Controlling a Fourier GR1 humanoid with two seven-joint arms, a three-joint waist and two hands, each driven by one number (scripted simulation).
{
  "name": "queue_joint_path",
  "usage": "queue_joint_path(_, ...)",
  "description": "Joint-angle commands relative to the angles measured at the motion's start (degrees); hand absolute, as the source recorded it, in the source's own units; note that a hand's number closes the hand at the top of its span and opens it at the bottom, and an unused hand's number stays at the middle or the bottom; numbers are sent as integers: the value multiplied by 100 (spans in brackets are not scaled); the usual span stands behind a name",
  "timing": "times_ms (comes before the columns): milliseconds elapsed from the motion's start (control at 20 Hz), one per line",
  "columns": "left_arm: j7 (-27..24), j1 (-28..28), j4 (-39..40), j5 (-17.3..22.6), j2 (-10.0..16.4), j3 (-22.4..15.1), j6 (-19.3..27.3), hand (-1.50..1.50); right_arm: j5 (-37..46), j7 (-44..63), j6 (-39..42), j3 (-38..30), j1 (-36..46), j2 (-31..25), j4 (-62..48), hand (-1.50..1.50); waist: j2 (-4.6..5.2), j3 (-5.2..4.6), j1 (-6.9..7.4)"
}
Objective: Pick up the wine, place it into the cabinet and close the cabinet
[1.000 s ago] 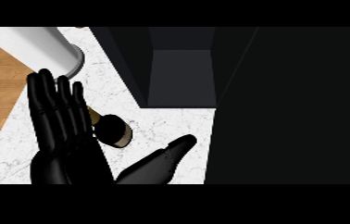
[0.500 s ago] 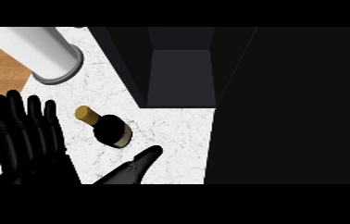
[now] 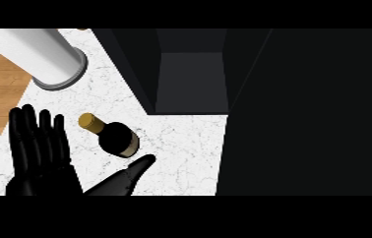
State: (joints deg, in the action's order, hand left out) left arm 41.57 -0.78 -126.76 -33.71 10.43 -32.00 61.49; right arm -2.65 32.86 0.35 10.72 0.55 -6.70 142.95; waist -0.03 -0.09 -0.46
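The left hand [image 3: 40, 156] comes in at the near left edge with its fingers [image 3: 44, 129] straight and spread, grasping nothing, and its thumb [image 3: 132, 171] stretched out to the right. A second ago this hand lay farther forward, over the wine bottle [image 3: 116, 137], and hid its neck. It has since drawn back toward the near edge, so the gold cork [image 3: 88, 121] and the dark body with its gold band show whole. The bottle itself has not shifted. It stands, as far as can be told, on the white marbled counter [image 3: 181, 148] just beyond the thumb and just right of the fingers, apart from both, so the pick-up is not yet made. I judge the released hand to be bracketing the bottle for a grasp, and every later step of the task is still to come. The right hand shows nowhere. Farther off at the left a white cylinder [image 3: 44, 55] with a grey rim rises over a strip of wooden surface [image 3: 9, 92]; what it holds, if anything, cannot be told. Farthest, beyond the bottle and to its right, the cabinet [image 3: 189, 79] stands open, its dark inside bare of anything visible, and a broad dark panel [image 3: 298, 114] fills the view to its right
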Motion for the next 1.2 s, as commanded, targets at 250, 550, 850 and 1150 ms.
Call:
queue_joint_path(250,-1797,272,653,2157,332,200,430,-150,-427,302,31,-282,24,-22,505,-150,5,-4,11)
queue_joint_path(550,-3348,505,1342,3268,9,732,52,-150,-135,480,-85,0,167,83,591,-150,1,-12,21)
queue_joint_path(850,-4574,1068,1686,3978,-485,953,-631,-150,-315,521,13,-256,2,-25,795,-150,-7,2,33)
queue_joint_path(1150,-5507,1305,2248,4822,-523,1783,-1680,-150,-509,205,229,-299,-580,-65,972,-150,-11,8,9)
